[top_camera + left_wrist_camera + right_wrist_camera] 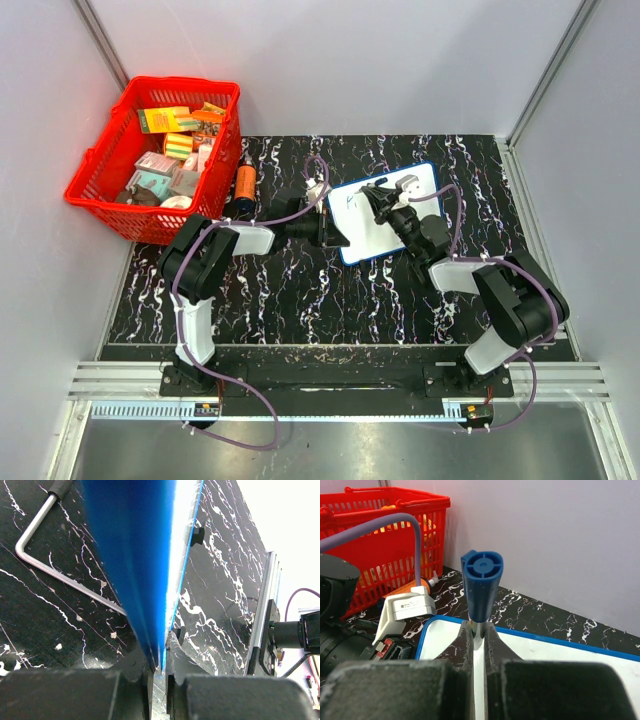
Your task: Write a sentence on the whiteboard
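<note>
Top external view, read from left to right: a red basket [150, 165] filled with small boxes stands at the far left corner of the dark marbled counter [300, 300], with an orange bottle [245, 182] just beside it. The left tool [322, 228] is closed narrowly on the left edge of the whiteboard [400, 215]. Judging by the hold, it serves as a clamp that keeps the board from sliding under the pen. The left wrist view confirms this: the thin blue rim is pinched between the two jaws, seen edge-on, and a bent metal rod [50, 570] shows behind the board. The whiteboard sits at the middle of the counter, turned askew to the counter's edges; whether it lies quite flat cannot be told. Above it the right tool [385, 203] is closed on a blue marker [481, 585], held upright with its butt end toward the wrist camera, which suggests the tip points down at the white surface; the tip itself is hidden. The board is white with rounded corners. Of the sentence [350, 200] only a small dark mark near the left end shows, too small to read, so the writing appears barely begun.
</note>
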{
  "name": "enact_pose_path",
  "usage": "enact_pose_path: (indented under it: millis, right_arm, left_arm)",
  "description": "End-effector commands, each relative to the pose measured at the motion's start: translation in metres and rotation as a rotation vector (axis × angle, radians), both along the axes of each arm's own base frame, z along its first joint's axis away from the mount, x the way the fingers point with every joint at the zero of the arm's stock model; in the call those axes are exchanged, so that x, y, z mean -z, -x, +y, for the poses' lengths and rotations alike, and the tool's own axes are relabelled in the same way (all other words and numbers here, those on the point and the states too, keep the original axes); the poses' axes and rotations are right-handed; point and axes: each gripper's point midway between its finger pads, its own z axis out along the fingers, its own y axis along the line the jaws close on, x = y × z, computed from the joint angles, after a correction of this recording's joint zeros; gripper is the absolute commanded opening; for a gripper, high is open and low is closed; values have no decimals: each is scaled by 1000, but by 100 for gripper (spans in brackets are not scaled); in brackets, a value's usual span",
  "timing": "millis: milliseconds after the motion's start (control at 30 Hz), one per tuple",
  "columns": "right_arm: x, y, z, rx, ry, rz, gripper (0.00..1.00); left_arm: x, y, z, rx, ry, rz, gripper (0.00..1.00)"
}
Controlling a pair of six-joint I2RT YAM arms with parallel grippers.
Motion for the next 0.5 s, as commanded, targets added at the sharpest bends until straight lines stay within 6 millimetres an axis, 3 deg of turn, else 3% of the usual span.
enact_pose_path:
  millis: [0,467]
  right_arm:
    - [-63,1,-8,27,-124,-221,0]
    - [-44,0,-4,12,-95,-185,0]
  left_arm:
    - [84,30,32,-60,-256,159,0]
    - [84,29,32,-59,-256,156,0]
